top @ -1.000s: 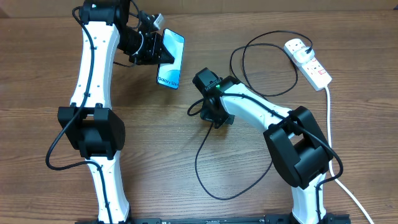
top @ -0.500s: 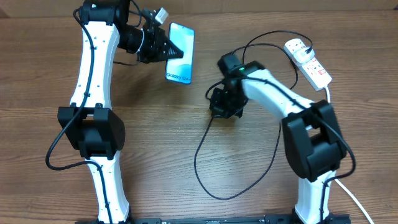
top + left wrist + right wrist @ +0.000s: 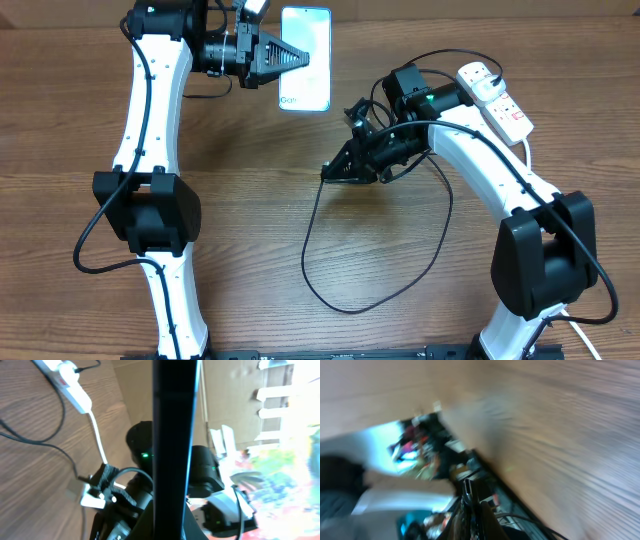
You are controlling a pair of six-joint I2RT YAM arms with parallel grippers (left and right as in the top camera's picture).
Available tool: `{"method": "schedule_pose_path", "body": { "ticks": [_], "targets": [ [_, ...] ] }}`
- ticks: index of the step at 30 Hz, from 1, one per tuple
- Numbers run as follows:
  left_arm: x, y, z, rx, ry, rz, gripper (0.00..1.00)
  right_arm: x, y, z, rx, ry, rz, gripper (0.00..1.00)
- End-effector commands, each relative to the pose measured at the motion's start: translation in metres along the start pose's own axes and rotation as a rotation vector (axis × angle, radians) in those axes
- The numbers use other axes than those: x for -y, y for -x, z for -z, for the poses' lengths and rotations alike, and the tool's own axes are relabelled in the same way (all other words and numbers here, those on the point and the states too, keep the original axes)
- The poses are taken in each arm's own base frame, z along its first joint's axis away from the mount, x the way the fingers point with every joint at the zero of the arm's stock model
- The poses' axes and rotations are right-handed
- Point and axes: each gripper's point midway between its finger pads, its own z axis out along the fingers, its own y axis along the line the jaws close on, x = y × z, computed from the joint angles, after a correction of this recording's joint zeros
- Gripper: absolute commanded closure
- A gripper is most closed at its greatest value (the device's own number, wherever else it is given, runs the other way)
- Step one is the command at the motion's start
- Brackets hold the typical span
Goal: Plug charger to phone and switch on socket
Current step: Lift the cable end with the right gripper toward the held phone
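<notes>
Overhead view: at 12 o'clock, left gripper [image 3: 285, 60] clamped shut on the phone [image 3: 308, 45], fingers biting its long left edge. Screen lit and facing up, top edge level with the table's far edge, so little room left toward 12.

Toward 2 o'clock, socket [image 3: 495, 95] lying on the table [image 3: 250, 250] close to the far right corner, with its white cord [image 3: 530, 165] running down the right edge toward 5.

Near centre, slightly toward 2, right gripper [image 3: 332, 172] pinched shut on the charger [image 3: 304, 262] at its free end, tips pointing toward 8. Below the phone's lower edge and apart from it, bare wood between the 2. From the fingers, 1 wide loop of thin black cable sweeping down toward 6, round toward 4 and back up to the socket, where a second loop lies beside it.

Open wood at 9, between the 2 arms, and inside the cable loop.

Left wrist view: phone [image 3: 172, 420] edge-on as a dark upright band, socket [image 3: 70, 385] at 10 o'clock, right arm behind.

Right wrist view: heavily blurred; fingers [image 3: 470, 510] close together at 6 o'clock, connector not made out.
</notes>
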Motion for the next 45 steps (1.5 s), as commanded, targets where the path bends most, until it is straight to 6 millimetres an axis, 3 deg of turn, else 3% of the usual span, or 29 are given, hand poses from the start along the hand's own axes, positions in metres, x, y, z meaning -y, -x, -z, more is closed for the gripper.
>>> {"method": "schedule_pose_path", "body": {
  "ticks": [1,12,16,19,31,37,43,45],
  "targets": [
    [0.021,0.001,0.001,0.0,-0.108,0.037,0.96,-0.06,-0.013,0.017,-0.003,0.234,0.247,0.96],
    [0.02,0.001,0.001,-0.001,-0.104,0.054,0.96,-0.089,-0.011,0.029,0.02,0.305,0.36,0.96],
    [0.002,0.0,-0.001,-0.002,0.003,0.104,0.96,-0.098,-0.009,0.033,0.022,0.307,0.337,0.96],
    [-0.015,-0.004,0.0,-0.005,0.106,0.134,0.96,-0.099,-0.009,0.033,0.022,0.306,0.338,0.96],
    [-0.018,-0.018,-0.001,-0.034,0.129,0.119,0.96,-0.098,-0.01,0.028,0.016,0.291,0.34,0.96],
    [-0.037,-0.008,0.01,-0.008,0.23,0.061,0.96,-0.029,0.023,0.024,0.156,-0.122,0.083,0.96],
    [-0.078,0.006,0.054,0.087,0.46,0.155,0.96,0.024,0.041,0.031,0.318,-0.471,-0.085,0.96],
    [-0.082,0.006,0.063,0.1,0.486,0.165,0.96,0.042,0.044,0.035,0.385,-0.592,-0.152,0.96]
  ]
}}
